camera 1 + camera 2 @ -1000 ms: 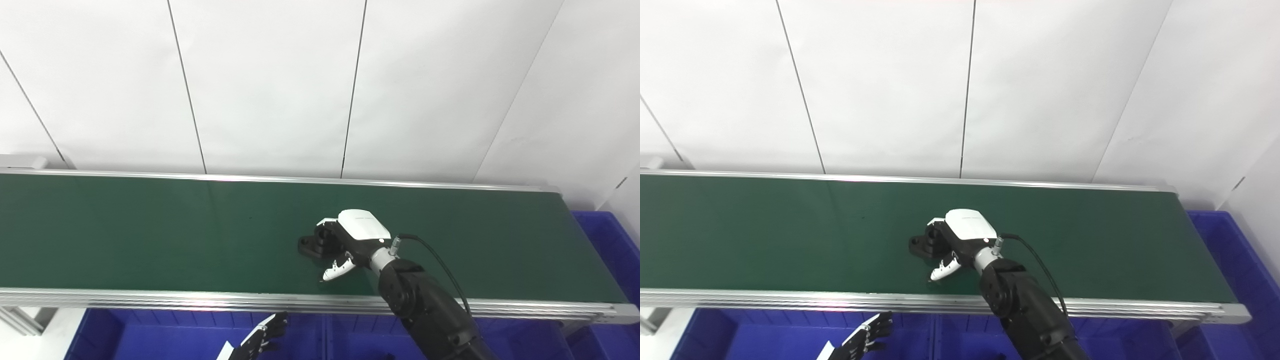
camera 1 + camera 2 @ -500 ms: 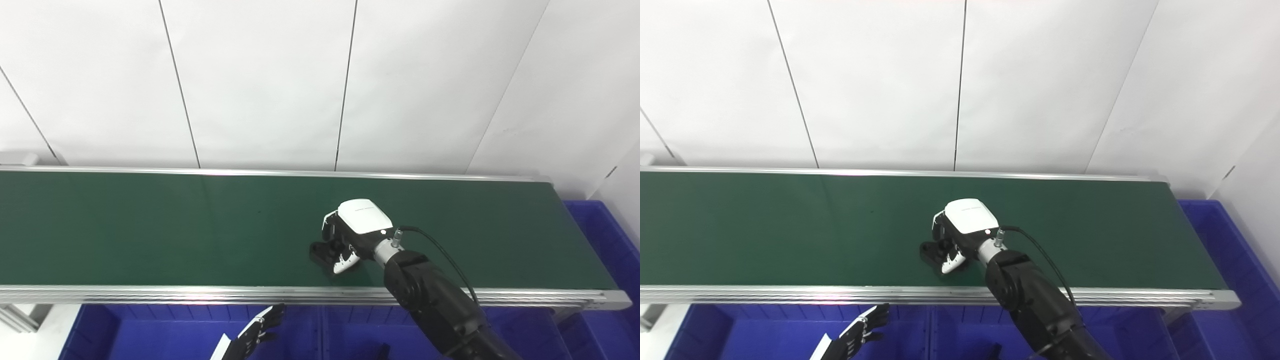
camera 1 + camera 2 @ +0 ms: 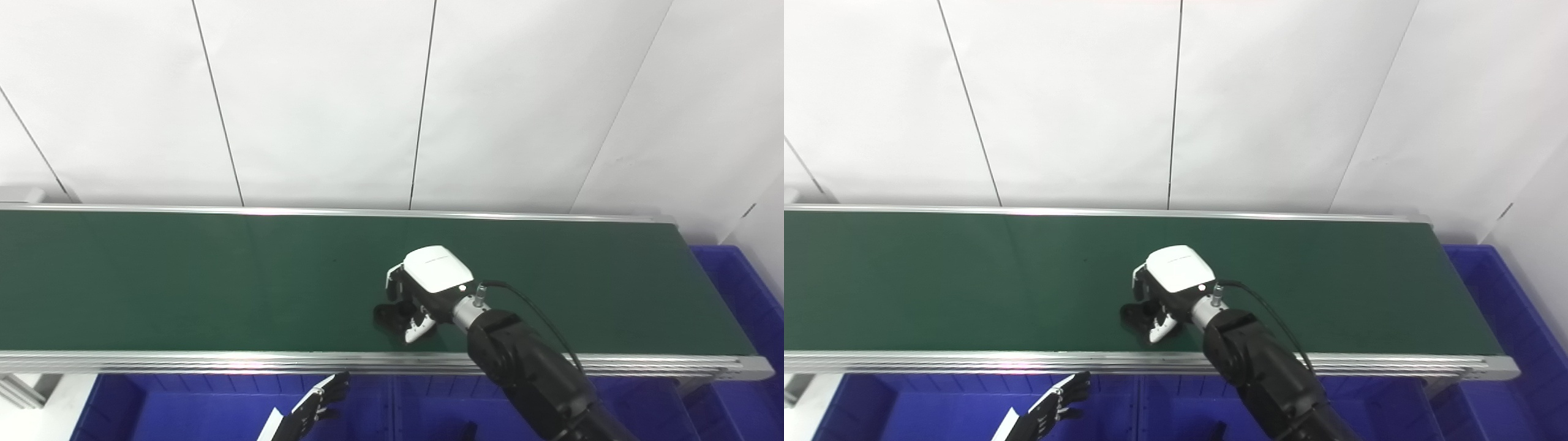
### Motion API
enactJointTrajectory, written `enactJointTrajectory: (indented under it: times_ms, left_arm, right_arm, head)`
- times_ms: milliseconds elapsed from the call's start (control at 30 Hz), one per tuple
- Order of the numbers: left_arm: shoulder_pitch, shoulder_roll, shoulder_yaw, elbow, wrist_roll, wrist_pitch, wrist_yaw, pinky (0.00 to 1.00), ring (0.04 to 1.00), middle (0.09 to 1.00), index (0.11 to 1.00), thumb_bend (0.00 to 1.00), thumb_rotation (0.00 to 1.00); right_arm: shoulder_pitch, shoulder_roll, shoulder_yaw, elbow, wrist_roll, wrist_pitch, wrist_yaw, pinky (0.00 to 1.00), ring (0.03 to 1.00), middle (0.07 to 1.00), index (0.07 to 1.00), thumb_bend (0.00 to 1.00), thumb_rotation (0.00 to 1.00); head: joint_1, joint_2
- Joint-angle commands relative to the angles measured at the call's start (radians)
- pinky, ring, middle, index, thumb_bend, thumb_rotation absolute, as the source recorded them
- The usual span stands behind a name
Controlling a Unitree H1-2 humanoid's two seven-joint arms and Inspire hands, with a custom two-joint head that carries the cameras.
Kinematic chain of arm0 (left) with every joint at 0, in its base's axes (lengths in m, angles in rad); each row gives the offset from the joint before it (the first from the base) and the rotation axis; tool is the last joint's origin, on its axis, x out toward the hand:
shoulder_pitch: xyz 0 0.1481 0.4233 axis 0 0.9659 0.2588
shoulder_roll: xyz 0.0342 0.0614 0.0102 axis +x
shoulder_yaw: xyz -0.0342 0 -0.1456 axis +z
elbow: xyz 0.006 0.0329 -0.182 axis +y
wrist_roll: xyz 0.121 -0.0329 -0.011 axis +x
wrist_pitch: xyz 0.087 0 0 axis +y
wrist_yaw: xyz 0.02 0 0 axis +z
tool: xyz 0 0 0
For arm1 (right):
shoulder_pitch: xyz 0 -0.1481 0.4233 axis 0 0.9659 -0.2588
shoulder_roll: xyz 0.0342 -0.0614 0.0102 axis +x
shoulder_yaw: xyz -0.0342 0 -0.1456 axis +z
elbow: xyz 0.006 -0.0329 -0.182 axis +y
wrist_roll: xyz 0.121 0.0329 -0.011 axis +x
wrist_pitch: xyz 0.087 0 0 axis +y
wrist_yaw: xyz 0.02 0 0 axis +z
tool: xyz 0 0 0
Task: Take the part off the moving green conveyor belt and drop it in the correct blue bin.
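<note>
A small black part (image 3: 388, 316) lies on the green conveyor belt (image 3: 184, 282) near its front rail, right of the middle. My right hand (image 3: 422, 291), white-backed with black fingers, sits over it with fingers and thumb curled round it; most of the part is hidden under the hand. Whether the part is off the belt cannot be told. My left hand (image 3: 318, 404) hangs below the belt's front rail over the blue bins, fingers spread and holding nothing.
Blue bins (image 3: 202, 410) run along under the front rail, and another blue bin (image 3: 744, 294) stands past the belt's right end. A silver rail (image 3: 184, 362) edges the belt's front. White wall panels rise behind the belt.
My right hand has shut its fingers and thumb on the black part and drawn it a little toward the front rail. The camera shifted slightly. The left hand has barely moved.
</note>
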Motion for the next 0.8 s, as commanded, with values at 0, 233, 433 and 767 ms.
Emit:
enactJointTrajectory:
  times_ms: [0,233,433,767]
  left_arm:
    - [-0.005,0.000,0.004,-0.026,-0.006,-0.037,-0.007,0.71,0.792,0.834,0.880,0.73,0.51]
    - [-0.004,-0.008,0.010,-0.027,-0.014,-0.036,-0.013,0.70,0.778,0.814,0.877,0.74,0.50]
    - [-0.001,-0.012,0.016,-0.035,0.001,-0.036,-0.014,0.72,0.805,0.846,0.875,0.75,0.51]
    - [0.014,-0.027,0.034,-0.075,-0.013,-0.034,-0.059,0.72,0.796,0.833,0.881,0.72,0.48]
  right_arm:
    - [-0.020,0.009,-0.031,-0.078,0.016,-0.019,-0.009,0.29,0.353,0.475,0.498,0.52,0.00]
    - [0.046,-0.006,-0.096,-0.261,0.032,-0.005,0.009,0.28,0.345,0.480,0.492,0.52,0.00]
    - [0.105,-0.027,-0.159,-0.407,0.045,0.005,0.061,0.26,0.336,0.481,0.492,0.52,0.00]
    - [0.284,-0.089,-0.271,-0.579,0.076,0.001,0.097,0.26,0.311,0.475,0.491,0.52,0.00]
  head:
    - [0.000,0.000]
    - [0.001,0.005]
    - [0.008,0.016]
    - [0.028,0.071]
